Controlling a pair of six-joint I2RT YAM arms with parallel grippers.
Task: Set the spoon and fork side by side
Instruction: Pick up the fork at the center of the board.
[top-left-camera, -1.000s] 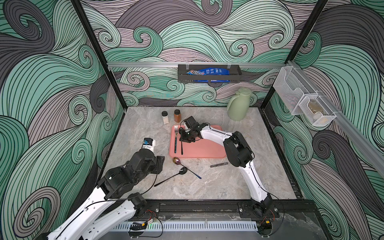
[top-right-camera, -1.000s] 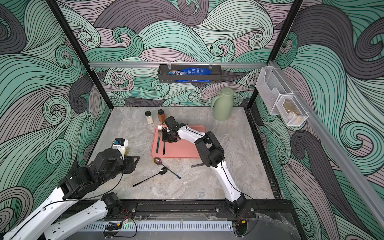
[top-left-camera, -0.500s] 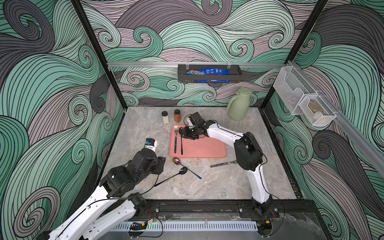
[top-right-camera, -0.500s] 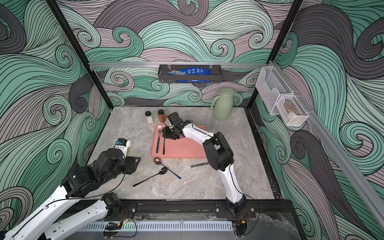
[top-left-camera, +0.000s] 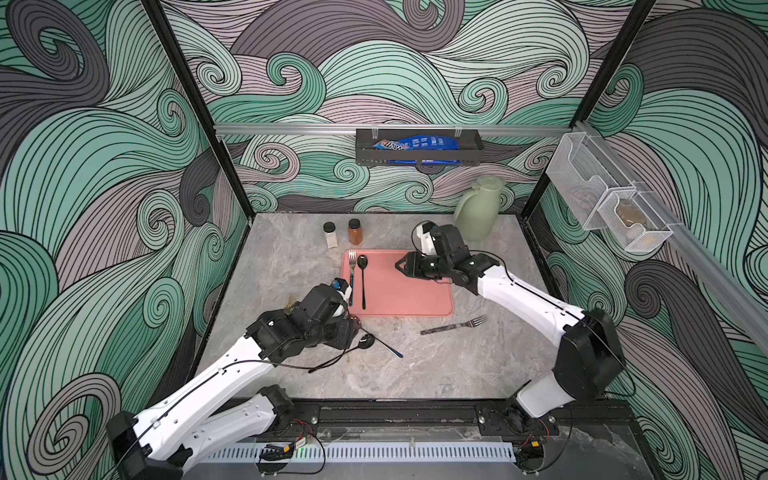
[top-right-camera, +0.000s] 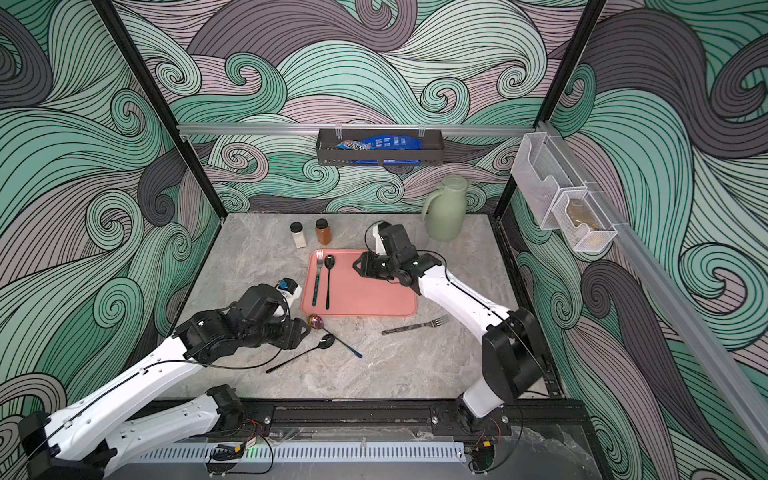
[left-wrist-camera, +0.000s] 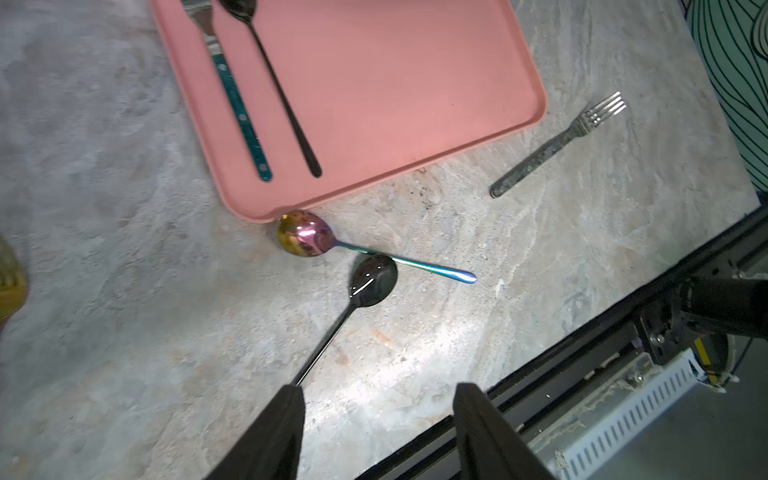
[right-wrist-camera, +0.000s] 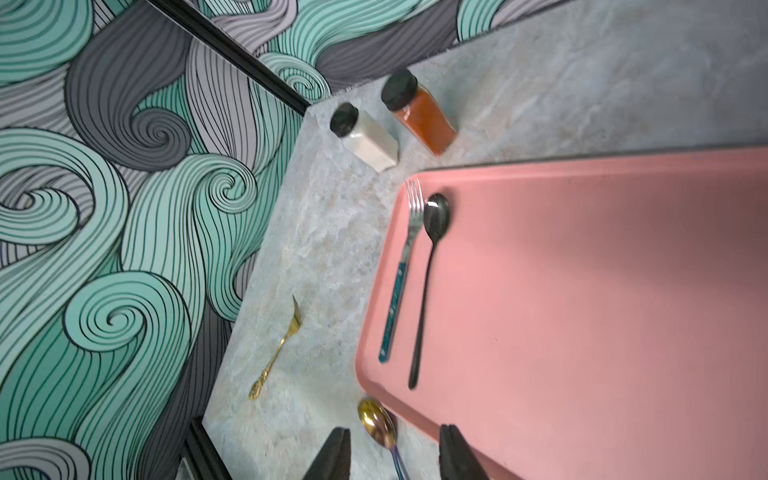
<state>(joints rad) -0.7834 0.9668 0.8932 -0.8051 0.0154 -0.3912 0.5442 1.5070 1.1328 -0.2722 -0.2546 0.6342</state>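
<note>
Neatly, fork (top-left-camera: 352, 266) and spoon (top-left-camera: 363, 282) lie parallel in pink tray (top-left-camera: 399, 299).
Heads point toward back wall; left fingers (left-wrist-camera: 282, 428) and right fingers (right-wrist-camera: 332, 453) both spread, empty.

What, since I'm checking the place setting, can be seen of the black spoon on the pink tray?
The black spoon is slim and glossy, seemingly dark metal: oval bowl, long thin handle. It lies flat on the pink tray near one edge, bowl at the far end, parallel and close beside the teal-handled fork. Nothing grips it.
</note>
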